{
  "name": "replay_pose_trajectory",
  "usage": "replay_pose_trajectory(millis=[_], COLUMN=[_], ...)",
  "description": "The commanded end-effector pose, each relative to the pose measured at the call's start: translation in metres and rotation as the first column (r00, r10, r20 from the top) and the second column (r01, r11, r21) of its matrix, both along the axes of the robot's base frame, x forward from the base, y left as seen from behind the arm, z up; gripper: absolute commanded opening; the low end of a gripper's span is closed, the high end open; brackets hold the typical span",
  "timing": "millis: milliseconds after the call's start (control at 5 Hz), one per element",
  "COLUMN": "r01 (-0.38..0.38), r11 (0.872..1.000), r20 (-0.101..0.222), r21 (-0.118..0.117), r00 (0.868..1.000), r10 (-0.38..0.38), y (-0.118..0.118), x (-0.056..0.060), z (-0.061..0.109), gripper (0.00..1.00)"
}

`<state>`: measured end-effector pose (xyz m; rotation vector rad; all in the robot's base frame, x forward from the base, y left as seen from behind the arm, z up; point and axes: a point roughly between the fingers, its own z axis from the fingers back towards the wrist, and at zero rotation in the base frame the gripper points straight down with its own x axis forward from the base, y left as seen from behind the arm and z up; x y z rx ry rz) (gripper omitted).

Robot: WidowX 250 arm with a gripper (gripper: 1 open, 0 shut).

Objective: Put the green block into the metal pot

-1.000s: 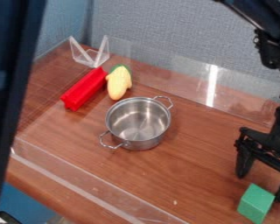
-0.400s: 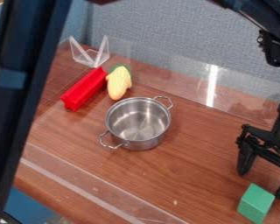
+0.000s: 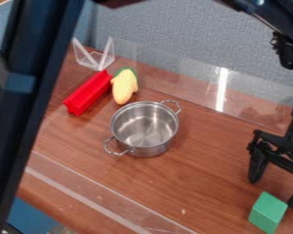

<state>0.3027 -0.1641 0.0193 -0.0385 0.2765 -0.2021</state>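
No writing, label, brand, number or sign can be read anywhere in the camera view. The surfaces in view are all plain, without print.
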Motion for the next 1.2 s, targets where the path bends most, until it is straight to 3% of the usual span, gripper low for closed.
replay_pose_trajectory(millis=[0, 1000], r01=[-0.002, -0.016], r11=[0.999, 0.999], r20=[0.03, -0.049], r21=[-0.037, -0.044], r00=[1.0, 0.999], r10=[0.003, 0.014], y=[-0.011, -0.018], x=[0.007, -0.006], z=[0.014, 0.013], gripper=[1.0, 1.0])
